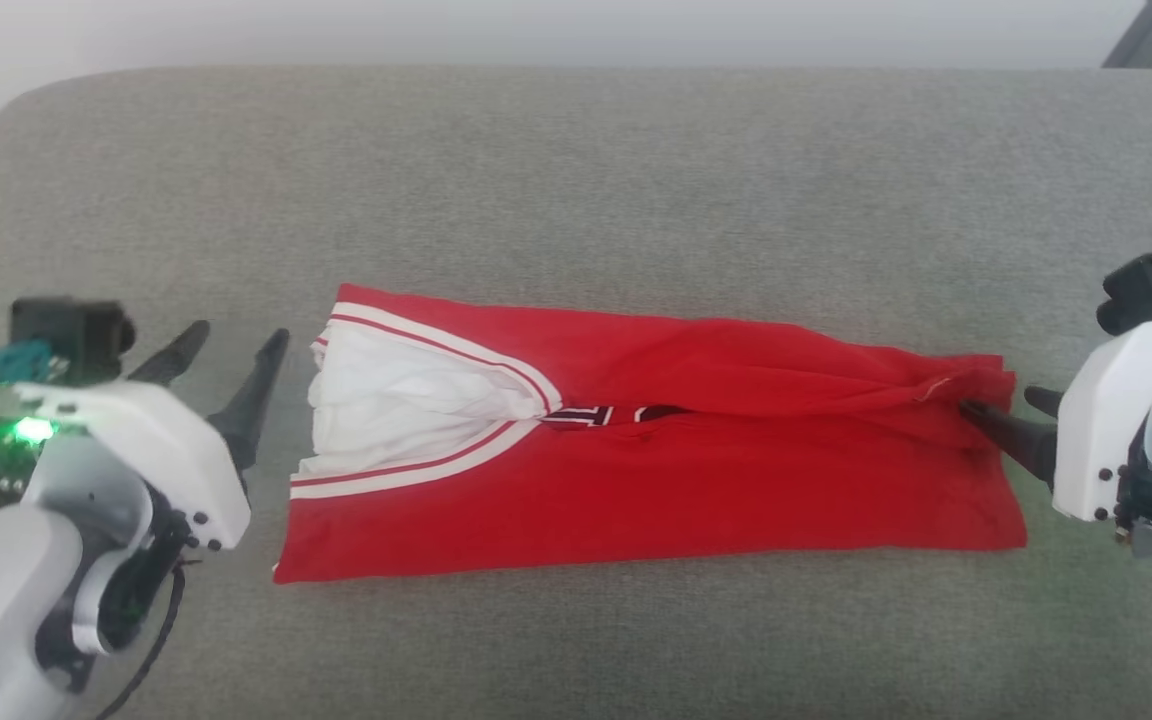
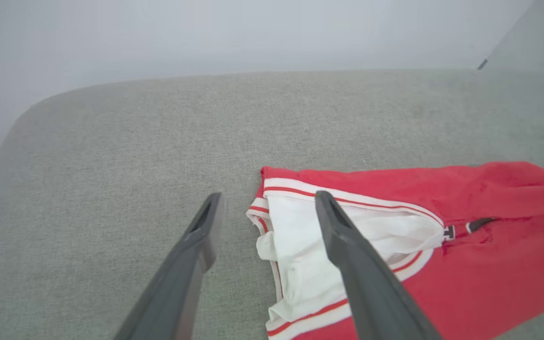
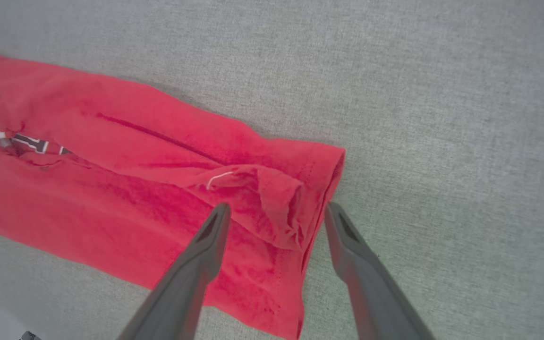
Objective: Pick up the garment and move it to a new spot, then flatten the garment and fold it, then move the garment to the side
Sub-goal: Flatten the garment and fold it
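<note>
A grey metal strut (image 1: 1151, 35) slants at the far right, against a pale wall (image 1: 536, 30). Below me lies a grey woven cushion (image 1: 576, 200) with rounded corners. The garment (image 1: 696, 500) rests on it, folded into a long band. Its white sleeve end is just beside my left gripper (image 1: 236, 340), which is spread and empty. My right gripper (image 1: 998, 402), also spread, straddles the hem edge, one finger over cloth and one over cushion.

Garment (image 1: 656, 490): red cloth, matt, soft, creased; sleeve (image 1: 396, 410) white cloth, matt, crumpled; striped trim same matt cloth.
Upholstered surface (image 1: 576, 200): grey woven fabric, matt, finely rough.
Left gripper (image 1: 241, 332), right gripper (image 1: 998, 400): fingers dark matt plastic, smooth; housings white plastic, smooth, slight sheen.
</note>
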### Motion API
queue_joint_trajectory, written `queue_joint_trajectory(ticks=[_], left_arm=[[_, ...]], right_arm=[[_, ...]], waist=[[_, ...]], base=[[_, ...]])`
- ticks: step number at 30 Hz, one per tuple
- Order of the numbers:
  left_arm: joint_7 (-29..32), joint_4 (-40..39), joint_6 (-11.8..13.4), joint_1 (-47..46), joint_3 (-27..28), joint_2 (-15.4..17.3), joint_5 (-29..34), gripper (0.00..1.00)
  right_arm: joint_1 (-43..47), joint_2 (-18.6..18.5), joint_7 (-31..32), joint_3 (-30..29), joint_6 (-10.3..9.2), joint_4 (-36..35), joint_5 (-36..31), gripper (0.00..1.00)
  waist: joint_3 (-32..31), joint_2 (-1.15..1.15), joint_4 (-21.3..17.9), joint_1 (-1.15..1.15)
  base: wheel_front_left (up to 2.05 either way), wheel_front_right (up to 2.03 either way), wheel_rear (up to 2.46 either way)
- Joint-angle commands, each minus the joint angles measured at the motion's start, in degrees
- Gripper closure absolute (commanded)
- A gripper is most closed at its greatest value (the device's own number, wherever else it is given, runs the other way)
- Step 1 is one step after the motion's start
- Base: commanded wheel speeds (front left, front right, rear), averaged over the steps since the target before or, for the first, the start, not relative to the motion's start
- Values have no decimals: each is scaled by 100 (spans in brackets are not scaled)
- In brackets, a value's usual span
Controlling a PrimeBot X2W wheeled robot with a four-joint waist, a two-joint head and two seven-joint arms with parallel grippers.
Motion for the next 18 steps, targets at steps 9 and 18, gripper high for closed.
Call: queue_joint_trajectory(ticks=[9, 18], left_arm=[[-1675, 133, 141, 931, 485, -284, 99, 0], [-2500, 537, -112, 1316, 891, -732, 310, 0]], right_arm=[[168, 79, 140, -337, 0, 489, -133, 0], [-44, 443, 195, -320, 1, 1481, -164, 0]], waist=[[2, 0, 385, 0], [106, 0, 691, 0]], base=[[0, 0, 0], [0, 0, 0]])
